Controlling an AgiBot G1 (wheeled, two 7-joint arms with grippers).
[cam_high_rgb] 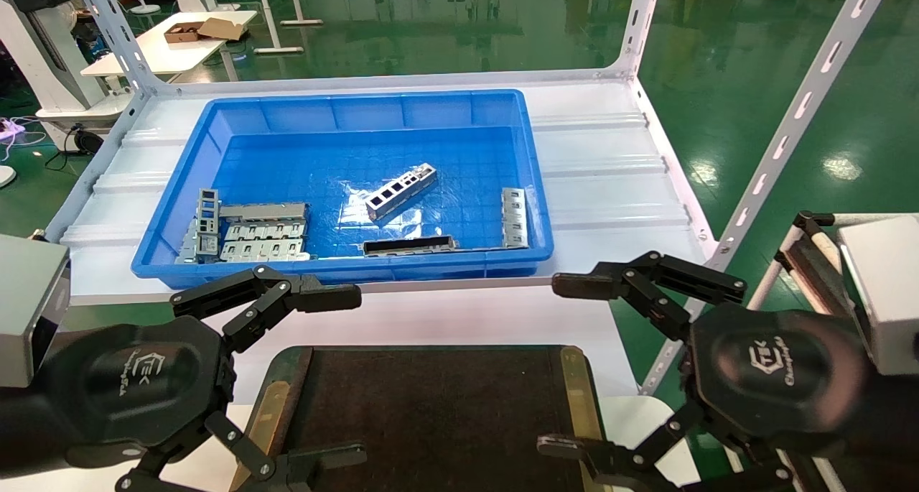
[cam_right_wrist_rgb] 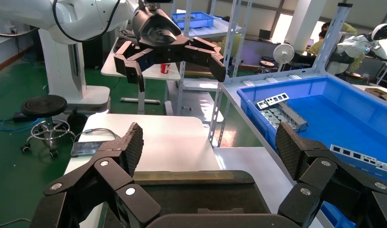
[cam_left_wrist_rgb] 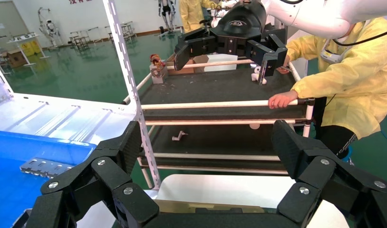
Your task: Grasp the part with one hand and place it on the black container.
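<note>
The part (cam_high_rgb: 400, 191), a small silver-grey channel with square cutouts, lies tilted on the floor of the blue bin (cam_high_rgb: 179, 212), near its middle. The black container (cam_high_rgb: 431, 406), a flat dark tray with brass rim strips, sits at the table's front between both hands; it also shows in the right wrist view (cam_right_wrist_rgb: 201, 190). My left gripper (cam_high_rgb: 341, 376) is open and empty over the tray's left edge, well short of the part. My right gripper (cam_high_rgb: 563, 366) is open and empty over the tray's right edge. The part also shows in the right wrist view.
The bin also holds a stack of wider grey plates (cam_high_rgb: 251, 233) at its left, a dark strip (cam_high_rgb: 409, 246) at the front wall and a plate (cam_high_rgb: 514, 217) at the right. White shelf uprights (cam_high_rgb: 790, 126) stand to the right. A person in yellow (cam_left_wrist_rgb: 353, 80) stands by a cart (cam_left_wrist_rgb: 220, 104).
</note>
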